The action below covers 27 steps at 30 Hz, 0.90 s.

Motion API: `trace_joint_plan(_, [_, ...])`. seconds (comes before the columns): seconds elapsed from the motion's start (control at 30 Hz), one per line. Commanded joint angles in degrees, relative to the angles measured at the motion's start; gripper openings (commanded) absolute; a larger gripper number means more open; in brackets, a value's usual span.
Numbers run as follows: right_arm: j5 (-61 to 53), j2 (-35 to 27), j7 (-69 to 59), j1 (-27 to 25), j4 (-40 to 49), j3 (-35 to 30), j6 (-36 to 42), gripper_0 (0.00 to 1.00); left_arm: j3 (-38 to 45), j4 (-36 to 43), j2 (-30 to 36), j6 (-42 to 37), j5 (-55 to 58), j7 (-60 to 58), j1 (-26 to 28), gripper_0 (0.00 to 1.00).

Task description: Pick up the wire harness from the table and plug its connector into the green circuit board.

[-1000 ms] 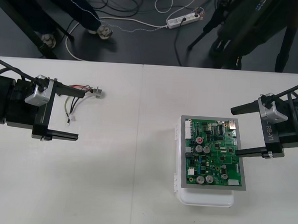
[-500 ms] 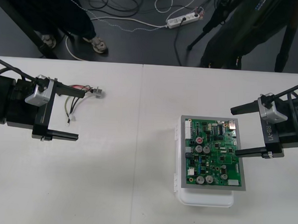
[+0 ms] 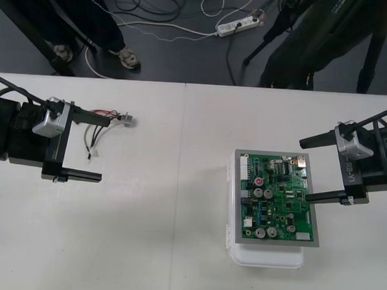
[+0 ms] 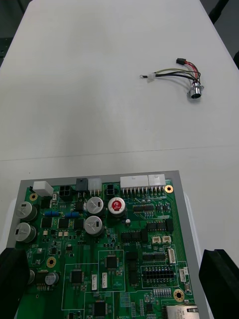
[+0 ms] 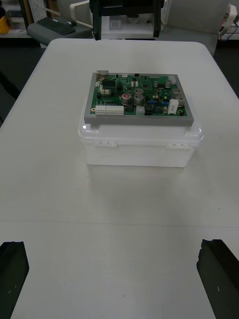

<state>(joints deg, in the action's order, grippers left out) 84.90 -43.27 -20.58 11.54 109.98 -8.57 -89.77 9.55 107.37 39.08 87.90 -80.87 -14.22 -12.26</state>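
Our left gripper [image 3: 105, 149] waits at its own side with its fingers spread wide, holding nothing. The wire harness [image 3: 97, 133] lies on the surface [image 3: 164, 215] just by it, well apart from the green board [image 3: 275, 198] on its white base [image 3: 265, 256]. Our right gripper [image 3: 303, 171], spread wide too, sits beside the board.
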Motion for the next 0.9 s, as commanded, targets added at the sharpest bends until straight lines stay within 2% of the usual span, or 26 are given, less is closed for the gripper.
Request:
trace_joint_plan(0.03, [0.18,-2.00,-1.04,-0.20,1.73,-1.89,-0.23,1.00,-0.93,1.44,-0.50,2.10,0.28,-2.83,1.19,1.00])
trace_joint_plan(0.7, [0.18,-2.00,-1.04,-0.20,1.73,-1.89,-0.23,1.00,-0.93,1.44,-0.50,2.10,0.28,-2.83,1.19,1.00])
trace_joint_plan(0.73, [0.53,-0.94,-1.04,-2.48,0.32,-0.04,-0.23,1.00,-0.93,1.44,-0.50,2.10,0.28,-2.83,1.19,1.00])
trace_joint_plan(0.9, [0.53,-1.47,-0.69,-2.57,-0.29,0.66,-0.23,1.00,-0.93,1.44,-0.50,2.10,0.28,-2.83,1.19,1.00])
